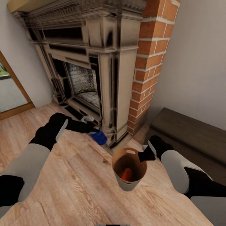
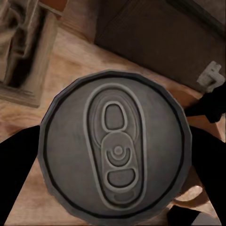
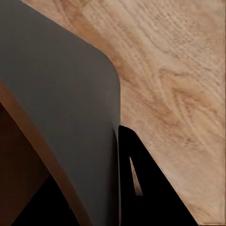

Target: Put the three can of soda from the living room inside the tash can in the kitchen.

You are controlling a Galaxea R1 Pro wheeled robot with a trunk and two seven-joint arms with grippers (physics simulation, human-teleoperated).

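Note:
My left gripper (image 1: 95, 132) is shut on the dark blue can of soda (image 1: 100, 137), held low in front of the fireplace base. The can's silvery top (image 2: 115, 146) with its pull tab faces the left wrist camera, a black finger (image 2: 16, 174) on each side. My right gripper (image 1: 146, 155) is shut on the rim of a small trash can (image 1: 127, 185), grey outside and brown inside, held above the floor. An orange can of soda (image 1: 127, 173) lies inside it. The trash can's grey wall (image 3: 56, 103) passes between the black fingers (image 3: 150, 188).
An ornate fireplace (image 1: 94, 62) with a red-brick column (image 1: 150, 62) stands straight ahead. A dark wooden bench (image 1: 191, 131) runs along the right wall. A wood-framed glass door (image 1: 9, 91) is at the left. Light wood floor (image 1: 78, 182) lies below.

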